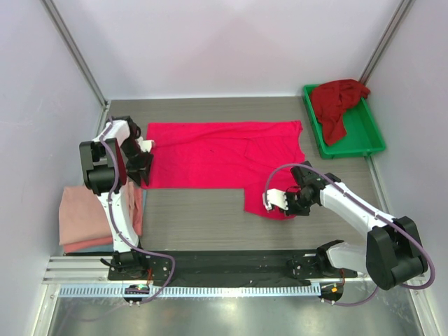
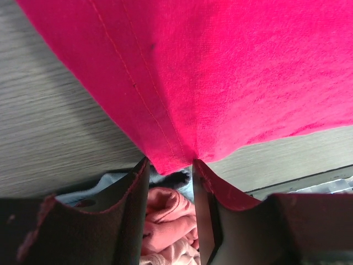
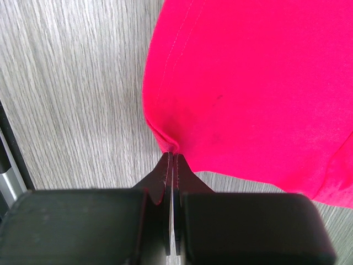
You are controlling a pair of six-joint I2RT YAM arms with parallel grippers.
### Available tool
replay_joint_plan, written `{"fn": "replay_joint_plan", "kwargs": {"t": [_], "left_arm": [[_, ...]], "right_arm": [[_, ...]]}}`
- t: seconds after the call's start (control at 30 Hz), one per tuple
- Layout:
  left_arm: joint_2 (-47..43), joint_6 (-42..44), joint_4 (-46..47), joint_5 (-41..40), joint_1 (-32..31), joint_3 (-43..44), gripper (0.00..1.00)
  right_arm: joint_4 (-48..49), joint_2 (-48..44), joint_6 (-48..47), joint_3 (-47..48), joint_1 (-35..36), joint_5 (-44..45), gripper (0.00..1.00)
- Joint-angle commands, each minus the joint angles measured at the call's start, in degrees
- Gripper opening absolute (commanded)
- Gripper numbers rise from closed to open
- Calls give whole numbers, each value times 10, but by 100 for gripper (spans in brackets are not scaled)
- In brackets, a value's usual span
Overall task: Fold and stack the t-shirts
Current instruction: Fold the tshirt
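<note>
Left claw (image 2: 170, 165) is closing on and right claw (image 3: 172, 155) pinches the bright red t-shirt (image 1: 224, 154); green tray (image 1: 365, 133) holds the crumpled crimson t-shirt (image 1: 336, 101).

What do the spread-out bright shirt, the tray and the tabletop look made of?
The bright t-shirt looks like soft, matte knit cloth, probably cotton; a stitched hem and fine texture show up close. The green tray looks like rigid moulded plastic, slightly glossy, with a raised rim. The table has a matte grey wood-grain surface, likely laminate, with streaky, even grain.
</note>
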Motion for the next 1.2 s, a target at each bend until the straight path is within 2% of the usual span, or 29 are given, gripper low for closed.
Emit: {"fn": "replay_joint_plan", "kwargs": {"t": [0.0, 0.43, 0.53, 0.67, 0.93, 1.17], "left_arm": [[4, 15, -2, -7, 3, -3, 38], [11, 25, -18, 5, 1, -7, 27], [11, 27, -22, 11, -1, -6, 21], [8, 28, -22, 16, -3, -2, 0], [-16, 37, -44, 16, -2, 80, 0], [-6, 53, -67, 29, -7, 150, 0]], "right_arm": [[12, -3, 8, 9, 2, -2, 1], [22, -7, 24, 2, 2, -2, 1], [24, -9, 24, -1, 2, 1, 1], [28, -15, 39, 0, 2, 9, 1], [59, -31, 125, 105, -55, 19, 2], [73, -3, 142, 199, -110, 22, 1]]}}
